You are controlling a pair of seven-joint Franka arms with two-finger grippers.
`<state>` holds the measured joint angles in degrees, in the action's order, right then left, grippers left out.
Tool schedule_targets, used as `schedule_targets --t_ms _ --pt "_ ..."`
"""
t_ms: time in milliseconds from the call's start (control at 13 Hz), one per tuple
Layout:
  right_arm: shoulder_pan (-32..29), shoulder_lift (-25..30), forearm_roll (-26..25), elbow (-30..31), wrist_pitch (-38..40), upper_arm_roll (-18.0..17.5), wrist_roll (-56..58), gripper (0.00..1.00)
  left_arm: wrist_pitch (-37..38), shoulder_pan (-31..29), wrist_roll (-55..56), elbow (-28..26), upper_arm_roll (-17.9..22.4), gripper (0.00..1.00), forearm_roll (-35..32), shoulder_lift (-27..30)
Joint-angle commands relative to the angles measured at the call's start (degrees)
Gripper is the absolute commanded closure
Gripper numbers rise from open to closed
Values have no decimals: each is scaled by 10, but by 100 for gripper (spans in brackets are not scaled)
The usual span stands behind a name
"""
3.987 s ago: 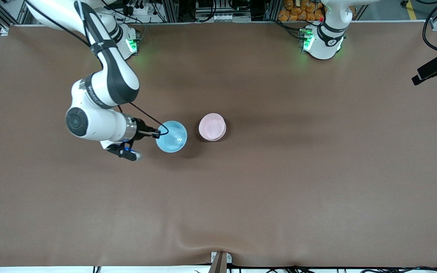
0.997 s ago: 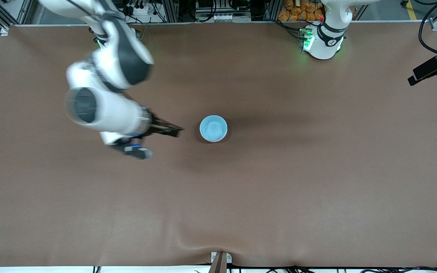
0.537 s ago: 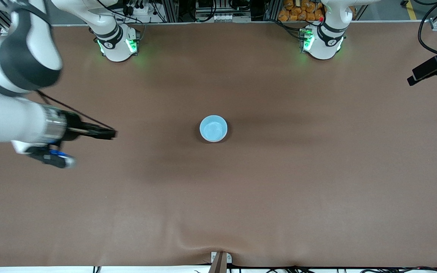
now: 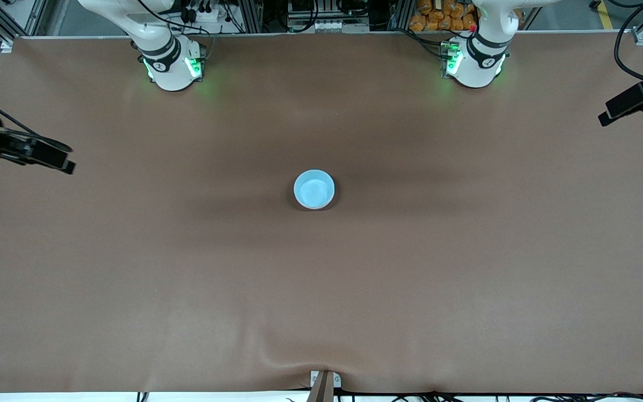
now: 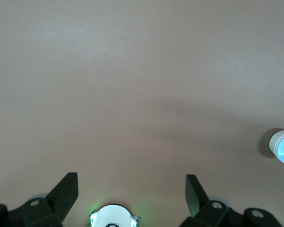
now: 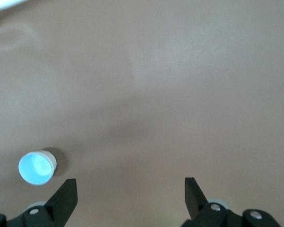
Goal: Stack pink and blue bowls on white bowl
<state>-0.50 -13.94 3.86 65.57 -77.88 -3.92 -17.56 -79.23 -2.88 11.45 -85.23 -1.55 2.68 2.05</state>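
Bowls are found as one stack at the middle of the table (image 4: 466, 290), and only the blue bowl (image 4: 314, 189) is seen on top from the front view. Neither the pink bowl nor the white bowl can be told apart there, as they are covered by the blue one. In the right wrist view a pale wall is shown under the blue rim, so something lighter is judged to be nested below; its colour cannot be decided.

The stacking step is judged to be finished, and no further pick seems to be needed; the next move is probably only a retreat to rest.

From the stack, the right gripper (image 4: 48, 159) is seen at about nine o'clock, over the right arm's end of the table, with its jaws released and nothing between them. The left gripper (image 5: 131, 195) is placed at about two o'clock, over the table edge at the left arm's end, also spread wide and empty; that arm waits. Its fingers are shown well only in its own wrist view, where the left arm's base appears between them.
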Motion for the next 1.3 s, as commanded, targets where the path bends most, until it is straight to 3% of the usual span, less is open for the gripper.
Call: schedule_targets --t_ms 0,230,307,613,690,997,1227 --pt "-6 109 -16 184 -109 -7 10 0 -3 -1 -9 -4 1 0 12 8" --pt "-6 202 -18 333 -201 -5 16 0 -3 0 -9 -4 1 0 12 7" --pt "-4 205 -18 337 -200 -2 37 0 -3 0 -9 -5 1 0 12 7" --pt "-6 183 -44 282 -196 1 77 0 -3 0 -9 -5 1 0 12 6" --pt "-3 171 -68 260 -178 -1 82 0 -3 0 -9 -5 0 0 12 6" --pt "0 101 -75 148 -67 -2 85 0 -3 1 -9 -5 0 0 12 7" --pt "1 100 -77 143 -63 -1 93 0 -3 1 -9 -6 -2 0 12 6"
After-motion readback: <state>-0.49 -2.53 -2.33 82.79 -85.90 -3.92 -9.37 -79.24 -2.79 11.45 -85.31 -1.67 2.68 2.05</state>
